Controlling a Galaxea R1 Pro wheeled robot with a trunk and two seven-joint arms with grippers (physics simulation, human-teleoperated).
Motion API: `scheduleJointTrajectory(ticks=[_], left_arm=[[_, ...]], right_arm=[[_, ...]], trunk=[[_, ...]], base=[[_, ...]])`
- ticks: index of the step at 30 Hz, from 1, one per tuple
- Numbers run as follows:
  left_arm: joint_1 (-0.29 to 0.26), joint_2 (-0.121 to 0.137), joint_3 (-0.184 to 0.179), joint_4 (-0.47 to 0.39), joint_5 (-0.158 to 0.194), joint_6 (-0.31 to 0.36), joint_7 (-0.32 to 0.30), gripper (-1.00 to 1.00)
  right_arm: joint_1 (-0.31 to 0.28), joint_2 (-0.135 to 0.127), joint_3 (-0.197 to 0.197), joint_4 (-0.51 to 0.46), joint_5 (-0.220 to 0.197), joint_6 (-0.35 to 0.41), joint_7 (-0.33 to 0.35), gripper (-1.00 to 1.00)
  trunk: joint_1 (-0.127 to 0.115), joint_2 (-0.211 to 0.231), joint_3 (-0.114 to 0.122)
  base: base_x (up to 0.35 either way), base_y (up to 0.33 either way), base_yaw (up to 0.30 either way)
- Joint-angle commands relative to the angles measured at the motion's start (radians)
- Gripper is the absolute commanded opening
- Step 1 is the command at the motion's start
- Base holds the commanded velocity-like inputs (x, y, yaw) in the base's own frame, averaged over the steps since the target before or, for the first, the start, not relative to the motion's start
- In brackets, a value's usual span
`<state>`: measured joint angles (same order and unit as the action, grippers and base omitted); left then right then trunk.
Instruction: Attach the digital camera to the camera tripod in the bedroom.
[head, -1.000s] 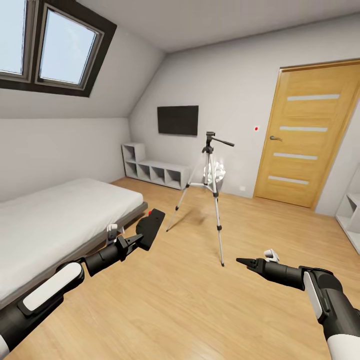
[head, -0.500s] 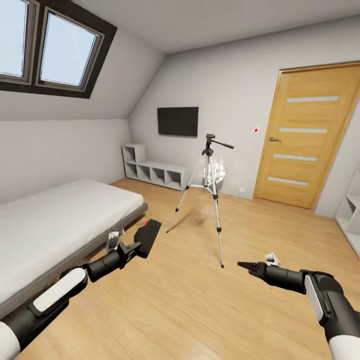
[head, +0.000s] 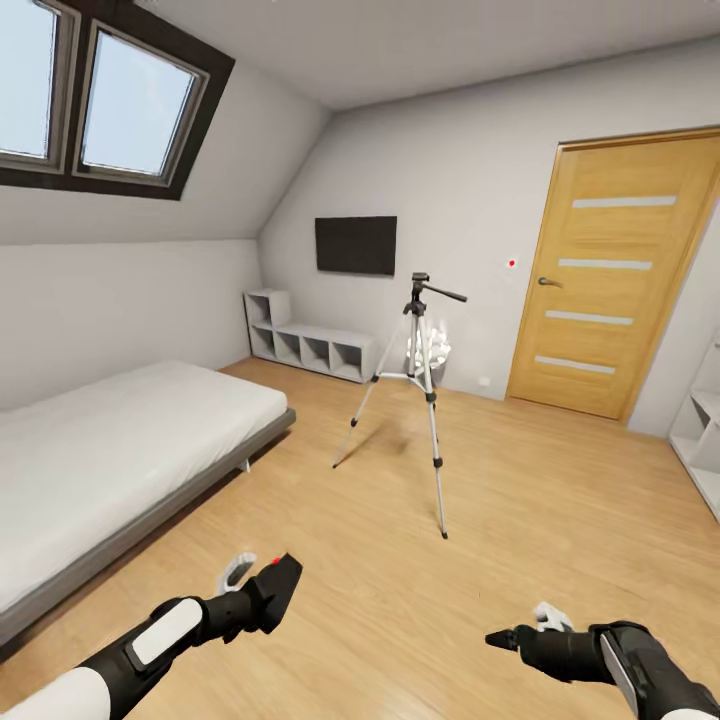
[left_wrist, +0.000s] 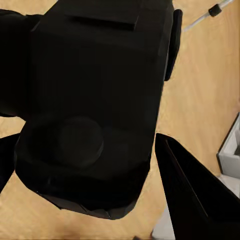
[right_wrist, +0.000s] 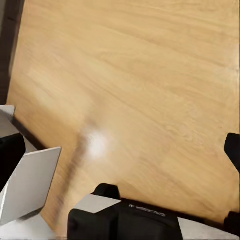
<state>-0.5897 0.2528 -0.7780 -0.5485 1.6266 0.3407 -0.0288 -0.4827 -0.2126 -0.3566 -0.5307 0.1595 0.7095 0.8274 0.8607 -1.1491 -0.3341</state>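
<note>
The camera tripod (head: 421, 372) stands upright on the wood floor in the middle of the bedroom, silver legs spread, its black pan head bare with the handle pointing right. Low in the head view, well short of the tripod, my left gripper (head: 262, 600) is shut on the digital camera (head: 279, 588), a black box with a small red button on top. In the left wrist view the digital camera (left_wrist: 90, 110) sits between the dark fingers (left_wrist: 192, 197). My right gripper (head: 500, 638) hangs over bare floor, and in the right wrist view its fingertips (right_wrist: 233, 147) stand wide apart, holding nothing.
A grey-framed white bed (head: 120, 430) runs along the left. A low cubby shelf (head: 310, 345) and wall TV (head: 355, 245) are behind the tripod, with a wooden door (head: 620, 280) at the back right. A white shelf unit (head: 700, 430) stands at the right edge.
Both arms have dropped toward me and lower in the view, the left one carrying the camera down with it. The tripod has not moved; the view shifted slightly.
</note>
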Motion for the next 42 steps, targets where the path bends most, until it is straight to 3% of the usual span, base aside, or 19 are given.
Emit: scheduleJointTrajectory(ticks=[1,4,5,8,9,12,13,16,17,19,25,26,27,28,42], left_arm=[[-0.002,-0.009,-0.010,0.029,0.005,-0.001,-0.003,-1.00],[0.001,-0.038,-0.021,0.111,0.000,-0.001,0.003,-1.00],[0.007,-0.060,-0.026,0.162,-0.003,-0.001,0.005,-1.00],[0.028,-0.099,-0.030,0.234,-0.008,-0.002,0.007,-1.00],[0.047,-0.125,-0.032,0.281,-0.017,-0.006,0.008,-1.00],[0.075,-0.164,-0.034,0.347,-0.046,-0.029,0.009,-1.00],[0.093,-0.189,-0.035,0.389,-0.078,-0.058,0.010,-1.00],[0.123,-0.224,-0.035,0.451,-0.140,-0.114,0.012,-1.00],[0.146,-0.244,-0.035,0.485,-0.185,-0.155,0.015,-1.00],[0.171,-0.258,-0.035,0.508,-0.224,-0.191,0.019,-1.00],[0.265,-0.273,-0.035,0.539,-0.299,-0.264,0.042,-1.00],[0.276,-0.272,-0.035,0.541,-0.303,-0.269,0.046,-1.00],[0.321,-0.252,-0.035,0.546,-0.315,-0.283,0.062,-1.00],[0.329,-0.247,-0.035,0.547,-0.317,-0.285,0.064,-1.00],[0.351,-0.244,-0.035,0.548,-0.321,-0.294,0.067,-1.00]], right_arm=[[-0.001,0.000,-0.007,0.042,0.019,-0.035,-0.009,1.00],[-0.001,-0.006,-0.007,0.174,0.037,-0.159,-0.064,1.00],[-0.001,-0.012,-0.006,0.265,0.044,-0.241,-0.103,1.00],[-0.001,-0.018,-0.002,0.393,0.051,-0.353,-0.163,1.00],[0.002,-0.019,-0.001,0.457,0.055,-0.418,-0.205,1.00],[0.001,-0.018,0.001,0.509,0.069,-0.492,-0.267,1.00],[0.000,-0.015,0.001,0.528,0.084,-0.527,-0.306,1.00],[0.002,-0.012,0.002,0.545,0.110,-0.563,-0.357,1.00],[0.010,-0.011,0.002,0.552,0.127,-0.582,-0.386,1.00],[0.026,-0.011,0.002,0.556,0.144,-0.598,-0.413,1.00],[0.130,-0.012,0.002,0.563,0.175,-0.647,-0.472,1.00],[0.146,-0.013,0.002,0.563,0.177,-0.656,-0.476,1.00],[0.220,-0.011,0.002,0.564,0.182,-0.715,-0.490,1.00],[0.233,-0.011,0.002,0.564,0.183,-0.729,-0.491,1.00],[0.256,-0.010,0.002,0.564,0.183,-0.754,-0.494,1.00]], trunk=[[-0.004,0.006,0.002],[-0.015,0.027,0.012],[-0.019,0.034,0.015],[-0.031,0.055,0.024],[-0.035,0.062,0.027],[-0.046,0.083,0.037],[-0.050,0.090,0.040],[-0.061,0.111,0.049],[-0.065,0.118,0.052],[-0.073,0.132,0.059],[-0.096,0.174,0.077],[-0.100,0.181,0.081],[-0.104,0.188,0.084],[-0.107,0.195,0.087],[-0.161,0.293,0.131]], base=[[0.000,0.000,0.000],[0.000,0.000,0.000],[0.000,0.000,0.000],[0.000,0.000,0.000],[0.000,0.000,0.000],[0.000,0.000,0.000],[0.000,0.000,0.000],[0.000,0.000,0.000],[0.000,0.000,0.000],[0.000,0.000,0.000],[0.000,0.000,0.000],[0.000,0.000,0.000],[0.000,0.000,0.000],[0.000,0.000,0.000],[0.000,0.000,0.000]])
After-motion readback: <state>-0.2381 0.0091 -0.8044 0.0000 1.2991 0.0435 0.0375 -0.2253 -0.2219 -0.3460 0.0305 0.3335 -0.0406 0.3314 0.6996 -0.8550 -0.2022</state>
